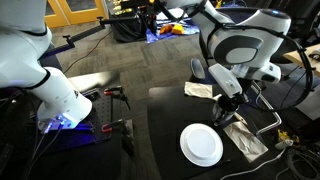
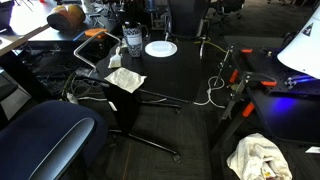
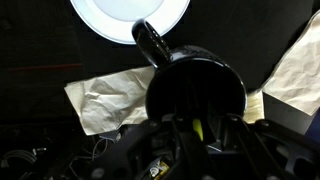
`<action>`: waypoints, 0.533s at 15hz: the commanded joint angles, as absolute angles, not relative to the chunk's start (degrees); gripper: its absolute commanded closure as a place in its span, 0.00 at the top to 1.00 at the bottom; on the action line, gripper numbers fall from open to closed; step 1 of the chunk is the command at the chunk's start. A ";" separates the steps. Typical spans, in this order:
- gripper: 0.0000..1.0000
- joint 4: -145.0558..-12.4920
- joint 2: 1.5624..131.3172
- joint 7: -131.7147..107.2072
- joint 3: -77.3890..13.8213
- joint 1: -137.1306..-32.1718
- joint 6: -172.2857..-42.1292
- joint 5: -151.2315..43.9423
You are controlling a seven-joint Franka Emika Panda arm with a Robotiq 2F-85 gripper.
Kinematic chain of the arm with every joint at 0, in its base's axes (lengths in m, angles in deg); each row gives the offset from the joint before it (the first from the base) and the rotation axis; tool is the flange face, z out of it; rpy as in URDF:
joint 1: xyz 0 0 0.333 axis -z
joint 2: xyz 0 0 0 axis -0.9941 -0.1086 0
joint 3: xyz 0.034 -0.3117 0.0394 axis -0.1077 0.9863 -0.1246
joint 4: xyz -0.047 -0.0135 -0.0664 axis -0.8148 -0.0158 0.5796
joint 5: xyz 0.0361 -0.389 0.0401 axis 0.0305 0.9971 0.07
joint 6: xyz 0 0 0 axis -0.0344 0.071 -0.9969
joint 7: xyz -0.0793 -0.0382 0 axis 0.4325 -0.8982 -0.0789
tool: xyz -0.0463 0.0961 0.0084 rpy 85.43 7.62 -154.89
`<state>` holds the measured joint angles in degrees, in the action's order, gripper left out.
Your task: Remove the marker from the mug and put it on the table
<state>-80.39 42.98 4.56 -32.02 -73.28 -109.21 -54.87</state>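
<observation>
In the wrist view the glossy black mug (image 3: 195, 85) fills the middle, its handle pointing up toward the white plate. The yellow-green marker (image 3: 199, 130) stands inside the mug at its near rim. My gripper (image 3: 198, 122) reaches into the mug with a dark finger on each side of the marker. The fingers stand very close to it, but it is too dark to see whether they press it. In an exterior view the gripper (image 1: 229, 100) hangs straight down over the black table (image 1: 170, 130), and the mug is visible beneath it.
A white plate (image 1: 201, 145) (image 2: 160, 48) (image 3: 130, 15) lies on the table next to the mug. Crumpled paper (image 3: 100, 100) lies on one side of the mug and more paper (image 3: 295, 70) on the other. Cables and clamps sit at the table's edge (image 1: 115, 125).
</observation>
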 commanded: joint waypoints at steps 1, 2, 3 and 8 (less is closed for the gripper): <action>0.33 -77.47 41.21 5.69 -33.31 -71.98 -108.65 -56.12; 0.33 -77.22 40.94 5.80 -33.47 -71.82 -108.76 -56.30; 0.33 -77.01 40.72 5.83 -33.52 -71.75 -108.83 -56.39; 0.34 -76.18 39.70 6.07 -33.84 -71.34 -109.30 -56.94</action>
<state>-77.99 40.77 4.57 -32.49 -72.75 -109.21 -55.63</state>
